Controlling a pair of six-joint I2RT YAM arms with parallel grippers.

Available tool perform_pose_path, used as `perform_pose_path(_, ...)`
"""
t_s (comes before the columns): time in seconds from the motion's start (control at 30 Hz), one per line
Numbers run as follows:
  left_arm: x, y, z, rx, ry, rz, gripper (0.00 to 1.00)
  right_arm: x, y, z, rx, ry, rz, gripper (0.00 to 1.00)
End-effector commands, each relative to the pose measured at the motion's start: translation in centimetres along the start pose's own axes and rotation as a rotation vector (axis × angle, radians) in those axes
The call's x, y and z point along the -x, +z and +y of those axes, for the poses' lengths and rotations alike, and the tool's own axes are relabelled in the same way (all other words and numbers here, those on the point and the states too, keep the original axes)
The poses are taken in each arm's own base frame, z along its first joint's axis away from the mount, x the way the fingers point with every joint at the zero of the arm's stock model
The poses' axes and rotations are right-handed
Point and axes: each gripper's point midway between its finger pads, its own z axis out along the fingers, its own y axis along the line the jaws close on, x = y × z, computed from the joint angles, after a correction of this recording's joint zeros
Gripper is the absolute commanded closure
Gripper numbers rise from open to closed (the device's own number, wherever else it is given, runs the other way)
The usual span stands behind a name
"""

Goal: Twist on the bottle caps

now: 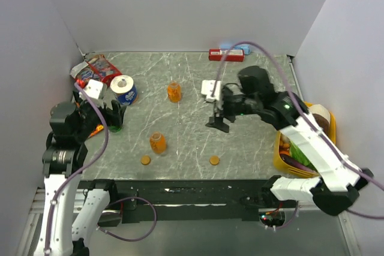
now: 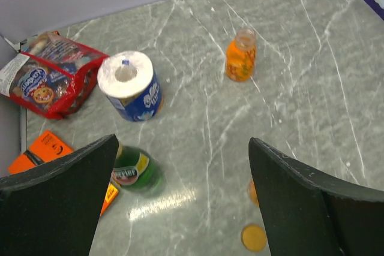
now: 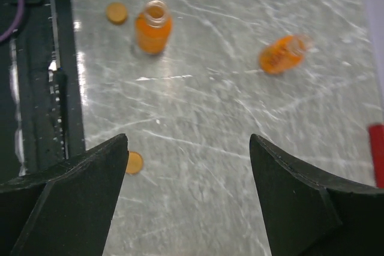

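Two small orange bottles stand upright with open necks: one (image 1: 174,92) mid-table, one (image 1: 158,142) nearer the front. Two flat orange bottle caps lie near the front edge, one (image 1: 145,160) by the nearer bottle, the other (image 1: 214,160) further right. My left gripper (image 1: 111,116) hovers open at the left, beside the green bottle; its wrist view shows the far bottle (image 2: 240,55) and a cap (image 2: 254,237) by its right finger. My right gripper (image 1: 219,119) hangs open over mid-table, holding nothing; its view shows both bottles (image 3: 153,27) (image 3: 282,54) and both caps (image 3: 117,12) (image 3: 134,162).
A dark green glass bottle (image 2: 137,171), a toilet-paper roll (image 1: 123,90), a red snack bag (image 1: 96,69) and an orange packet (image 2: 42,151) crowd the left side. A blue box (image 1: 210,88) and a red box (image 1: 226,55) lie at the back. A yellow basket (image 1: 278,148) stands right.
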Motion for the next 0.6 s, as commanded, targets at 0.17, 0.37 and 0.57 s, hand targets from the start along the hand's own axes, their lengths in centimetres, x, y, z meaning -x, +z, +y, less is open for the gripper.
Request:
perform_pose_path(0.17, -2.6, -3.4, 0.9, 0.078, 0.035, 0.019, 0.04, 3.7, 9.0, 3.6, 0.227, -0.089, -0.022, 0.13)
perform_pose_path(0.37, -0.4, -4.3, 2.0, 0.144, -0.013, -0.054, 0.04, 3.5, 16.9, 2.2, 0.224, 0.075, 0.020, 0.14)
perform_pose_path(0.57, 1.0, -4.8, 0.8, 0.087, -0.044, -0.091, 0.04, 2.0, 21.9, 2.9, 0.276, 0.114, 0.073, 0.17)
